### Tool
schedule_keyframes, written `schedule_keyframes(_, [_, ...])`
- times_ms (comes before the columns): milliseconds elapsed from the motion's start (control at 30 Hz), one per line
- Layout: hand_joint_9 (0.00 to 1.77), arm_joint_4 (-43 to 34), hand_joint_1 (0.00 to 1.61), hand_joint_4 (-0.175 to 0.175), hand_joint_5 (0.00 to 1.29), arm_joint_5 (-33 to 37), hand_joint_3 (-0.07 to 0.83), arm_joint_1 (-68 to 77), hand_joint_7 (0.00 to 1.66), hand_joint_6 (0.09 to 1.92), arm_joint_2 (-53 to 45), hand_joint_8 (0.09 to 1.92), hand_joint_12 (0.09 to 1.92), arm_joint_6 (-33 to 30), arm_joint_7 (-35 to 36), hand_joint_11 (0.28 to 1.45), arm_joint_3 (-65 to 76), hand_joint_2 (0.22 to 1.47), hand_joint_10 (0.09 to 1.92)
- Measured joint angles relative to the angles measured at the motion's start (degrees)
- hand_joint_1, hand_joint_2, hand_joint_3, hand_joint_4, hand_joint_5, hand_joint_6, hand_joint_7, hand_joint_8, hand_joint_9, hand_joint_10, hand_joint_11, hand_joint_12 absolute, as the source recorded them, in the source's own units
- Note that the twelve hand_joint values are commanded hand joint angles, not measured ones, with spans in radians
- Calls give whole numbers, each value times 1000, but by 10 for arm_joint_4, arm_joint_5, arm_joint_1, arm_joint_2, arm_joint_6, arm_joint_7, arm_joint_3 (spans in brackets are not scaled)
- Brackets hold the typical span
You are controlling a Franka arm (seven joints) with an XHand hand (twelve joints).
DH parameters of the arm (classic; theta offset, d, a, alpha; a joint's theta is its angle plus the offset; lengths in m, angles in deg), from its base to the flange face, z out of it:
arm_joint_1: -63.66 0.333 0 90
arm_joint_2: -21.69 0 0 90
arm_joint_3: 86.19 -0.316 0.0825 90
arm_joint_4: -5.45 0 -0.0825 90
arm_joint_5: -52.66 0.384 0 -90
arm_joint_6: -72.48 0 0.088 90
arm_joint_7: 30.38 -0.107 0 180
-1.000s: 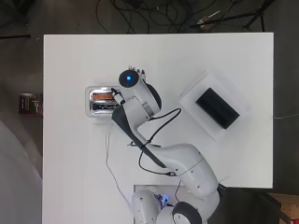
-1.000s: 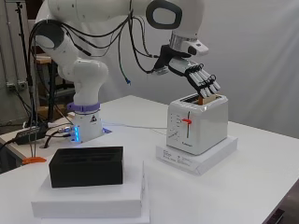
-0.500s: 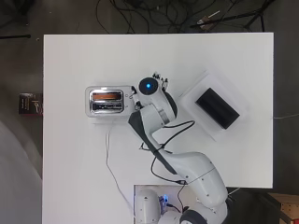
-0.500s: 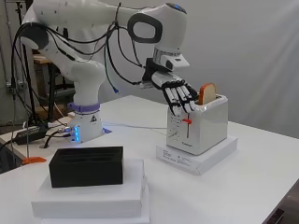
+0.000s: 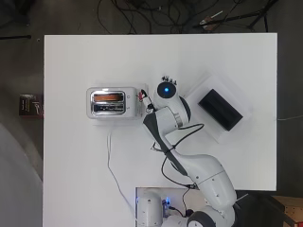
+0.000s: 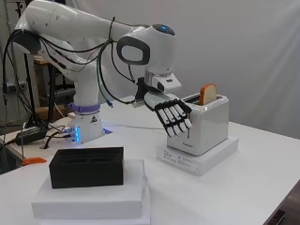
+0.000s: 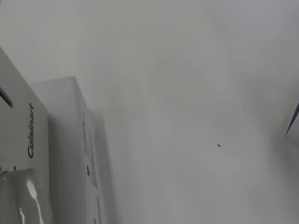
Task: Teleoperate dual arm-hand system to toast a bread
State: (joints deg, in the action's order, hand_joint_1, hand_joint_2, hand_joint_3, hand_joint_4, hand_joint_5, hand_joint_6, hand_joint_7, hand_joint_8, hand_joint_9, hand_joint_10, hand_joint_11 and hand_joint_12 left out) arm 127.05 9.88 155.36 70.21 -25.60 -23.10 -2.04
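A white toaster (image 6: 206, 125) stands on a flat white box (image 6: 199, 157) on the table. A slice of bread (image 6: 208, 93) sticks up out of one slot; from above the bread (image 5: 108, 97) shows as an orange strip in the toaster (image 5: 112, 102). The hand (image 6: 172, 116) hangs in front of the toaster's lever end, fingers straight and pointing down, holding nothing. In the overhead view the arm covers most of the hand (image 5: 168, 79). The wrist view shows the toaster's side (image 7: 21, 154) and the box's edge (image 7: 91, 154) close by.
A black box (image 6: 87, 166) rests on a white block (image 6: 91, 197) at the near left of the side view, seen from above as the black box (image 5: 220, 109) right of the arm. A white cable (image 5: 110, 158) runs from the toaster toward the arm's base.
The hand has left the top of the toaster, swung away past its lever end and dropped lower. The bread stays standing in the slot.
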Motion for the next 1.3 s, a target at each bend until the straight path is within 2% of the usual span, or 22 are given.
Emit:
schedule_keyframes(433, [389, -3, 5, 47, 137, 19, 2, 46, 282, 87, 0, 87, 87, -3, 15, 446, 41, 952, 87])
schedule_keyframes(700, [372, -3, 0, 45, 130, 20, 10, 46, 269, 87, -3, 87, 87, 12, 0, 437, 47, 985, 87])
schedule_keyframes(1000, [335, 16, 5, 36, 93, 15, -3, 50, 239, 87, -1, 87, 87, 11, -1, 425, 73, 964, 87])
schedule_keyframes(1200, [337, 37, 58, 33, 118, 1, -13, 62, 270, 87, 7, 87, 87, -10, 1, 419, 108, 932, 87])
schedule_keyframes(1300, [268, 58, 67, 26, 123, -24, -16, 70, 216, 87, 12, 87, 87, -31, -5, 393, 132, 904, 87])
